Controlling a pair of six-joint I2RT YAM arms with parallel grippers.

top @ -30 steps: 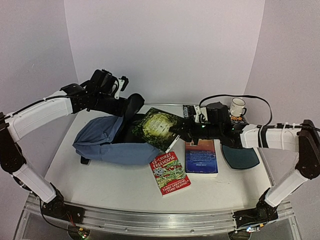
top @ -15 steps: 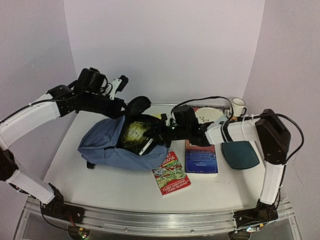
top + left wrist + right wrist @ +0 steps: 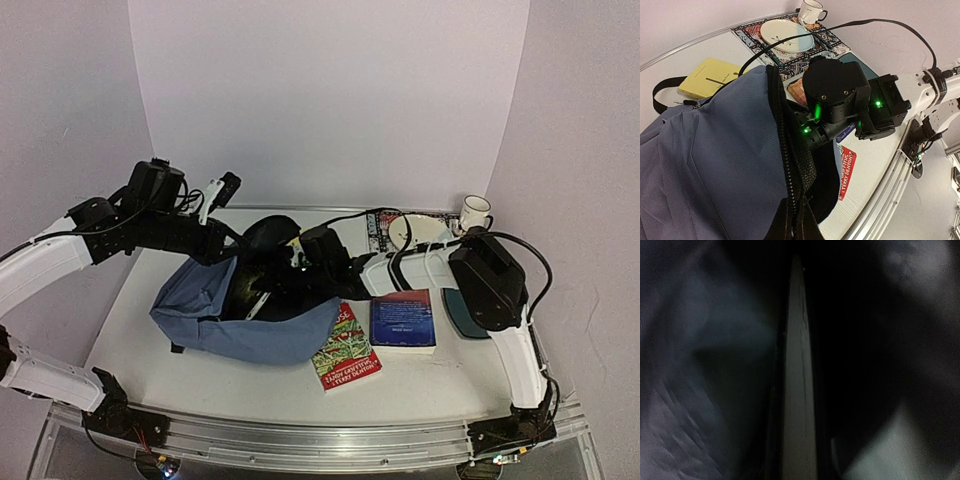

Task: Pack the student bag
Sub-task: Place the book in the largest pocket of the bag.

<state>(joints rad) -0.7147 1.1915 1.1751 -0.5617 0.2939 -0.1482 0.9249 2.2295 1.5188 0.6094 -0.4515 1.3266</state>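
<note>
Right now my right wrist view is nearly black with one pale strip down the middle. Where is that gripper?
Observer: The right gripper is reaching into the open mouth of the student bag.
Operator: Is anything holding that mouth open?
Observer: Yes, the left gripper is shut on the bag's zipper edge and holds it up.
Operator: Anything lying near the bag?
Observer: A Treehouse book lies flat at the bag's right end, with a blue book beside it.
</note>
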